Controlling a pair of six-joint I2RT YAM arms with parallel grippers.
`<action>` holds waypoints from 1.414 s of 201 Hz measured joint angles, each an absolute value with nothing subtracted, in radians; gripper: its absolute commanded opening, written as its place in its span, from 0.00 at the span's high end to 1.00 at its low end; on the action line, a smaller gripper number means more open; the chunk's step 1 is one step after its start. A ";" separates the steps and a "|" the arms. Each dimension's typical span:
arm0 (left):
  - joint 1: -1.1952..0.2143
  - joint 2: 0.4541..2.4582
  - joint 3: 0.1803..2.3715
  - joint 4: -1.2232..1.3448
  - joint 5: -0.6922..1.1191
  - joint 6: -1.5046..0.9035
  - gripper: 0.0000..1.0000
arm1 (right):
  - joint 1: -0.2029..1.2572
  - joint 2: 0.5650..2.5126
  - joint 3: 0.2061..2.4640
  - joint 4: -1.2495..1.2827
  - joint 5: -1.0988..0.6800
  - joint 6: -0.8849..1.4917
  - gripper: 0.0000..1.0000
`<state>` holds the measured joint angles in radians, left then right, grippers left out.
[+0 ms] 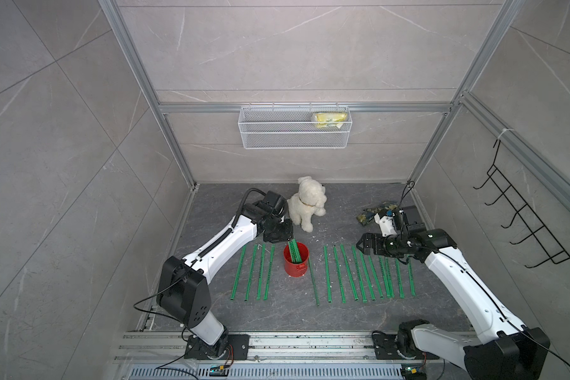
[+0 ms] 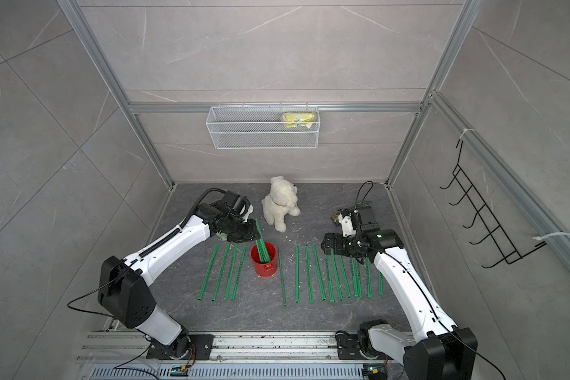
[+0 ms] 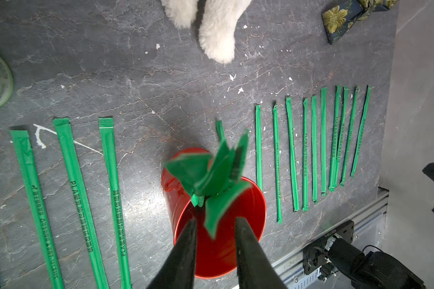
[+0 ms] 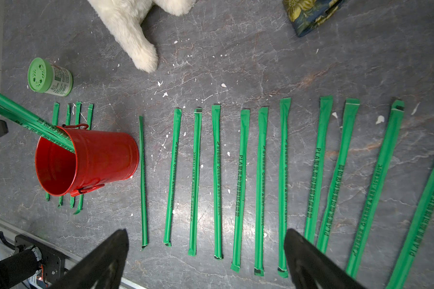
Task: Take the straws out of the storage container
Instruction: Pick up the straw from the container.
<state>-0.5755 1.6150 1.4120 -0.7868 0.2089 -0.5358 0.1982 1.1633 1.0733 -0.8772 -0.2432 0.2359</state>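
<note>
Few straws (image 1: 296,252) leaned in your red can (image 1: 295,270) on the table (image 1: 293,317).
Your left gripper (image 3: 216,221) stood part-open around their tips, nothing clamped; your right gripper (image 4: 206,231) gaped wide and empty.

Left hand (image 3: 215,220), jaws apart, above red can (image 3: 253,212) (straws (image 3: 193,170) poking out).

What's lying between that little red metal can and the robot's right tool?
Several long green straws, lying flat side by side, fill the floor between the red metal can and the open right tool, as both top views show.
</note>
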 measured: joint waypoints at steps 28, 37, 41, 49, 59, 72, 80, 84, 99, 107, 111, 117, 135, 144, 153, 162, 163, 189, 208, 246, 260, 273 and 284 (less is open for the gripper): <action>-0.577 1.631 1.430 -0.796 0.191 -0.536 0.75 | 0.198 1.163 1.073 -0.877 -0.243 0.236 0.00; -0.579 1.636 1.438 -0.802 0.188 -0.536 0.76 | 0.198 1.163 1.073 -0.878 -0.243 0.236 0.00; -0.579 1.639 1.442 -0.804 0.188 -0.536 0.76 | 0.198 1.163 1.073 -0.878 -0.243 0.236 0.00; -0.579 1.645 1.449 -0.805 0.187 -0.536 0.76 | 0.198 1.163 1.073 -0.878 -0.243 0.236 0.00; -0.579 1.654 1.457 -0.807 0.186 -0.536 0.76 | 0.198 1.163 1.073 -0.878 -0.243 0.236 0.00; -0.579 1.665 1.462 -0.807 0.186 -0.536 0.76 | 0.198 1.163 1.073 -0.878 -0.243 0.236 0.00; -0.580 1.671 1.462 -0.807 0.186 -0.536 0.77 | 0.198 1.163 1.073 -0.878 -0.243 0.236 0.00; -0.580 1.673 1.462 -0.808 0.186 -0.535 0.77 | 0.198 1.163 1.073 -0.878 -0.243 0.236 0.00; -0.583 1.684 1.464 -0.810 0.186 -0.535 0.77 | 0.198 1.163 1.073 -0.878 -0.243 0.236 0.00; -0.585 1.690 1.466 -0.812 0.186 -0.535 0.78 | 0.198 1.163 1.073 -0.878 -0.243 0.236 0.00; -0.585 1.693 1.468 -0.813 0.186 -0.535 0.78 | 0.198 1.163 1.073 -0.878 -0.243 0.236 0.00; -0.587 1.695 1.470 -0.814 0.186 -0.535 0.79 | 0.198 1.163 1.073 -0.878 -0.243 0.236 0.00; -0.590 1.697 1.474 -0.816 0.186 -0.535 0.82 | 0.198 1.163 1.073 -0.878 -0.243 0.236 0.00; -0.591 1.697 1.476 -0.815 0.185 -0.535 0.84 | 0.198 1.163 1.073 -0.878 -0.243 0.236 0.00; -0.593 1.697 1.477 -0.816 0.186 -0.535 0.88 | 0.198 1.163 1.073 -0.878 -0.243 0.236 0.00; -0.595 1.697 1.478 -0.817 0.185 -0.532 0.89 | 0.198 1.163 1.073 -0.878 -0.243 0.236 0.00; -0.595 1.697 1.478 -0.817 0.185 -0.532 0.90 | 0.198 1.163 1.073 -0.878 -0.243 0.236 0.00; -0.601 1.697 1.487 -0.826 0.185 -0.530 0.93 | 0.198 1.163 1.073 -0.878 -0.243 0.236 0.00; -0.607 1.697 1.496 -0.831 0.184 -0.528 0.96 | 0.198 1.163 1.073 -0.878 -0.243 0.236 0.00; -0.619 1.697 1.508 -0.851 0.184 -0.524 0.97 | 0.198 1.163 1.073 -0.878 -0.243 0.236 0.00; -0.623 1.697 1.517 -0.865 0.184 -0.522 0.97 | 0.198 1.163 1.073 -0.878 -0.243 0.236 0.00; -0.627 1.697 1.532 -0.884 0.185 -0.517 0.97 | 0.198 1.163 1.073 -0.878 -0.243 0.236 0.00; -0.631 1.697 1.547 -0.903 0.185 -0.511 0.97 | 0.198 1.163 1.074 -0.878 -0.244 0.236 0.00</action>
<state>-0.6312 1.6970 1.5467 -0.9031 0.1848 -0.5114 0.1982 1.1633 1.0737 -0.8776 -0.2436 0.2359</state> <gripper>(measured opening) 0.047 0.993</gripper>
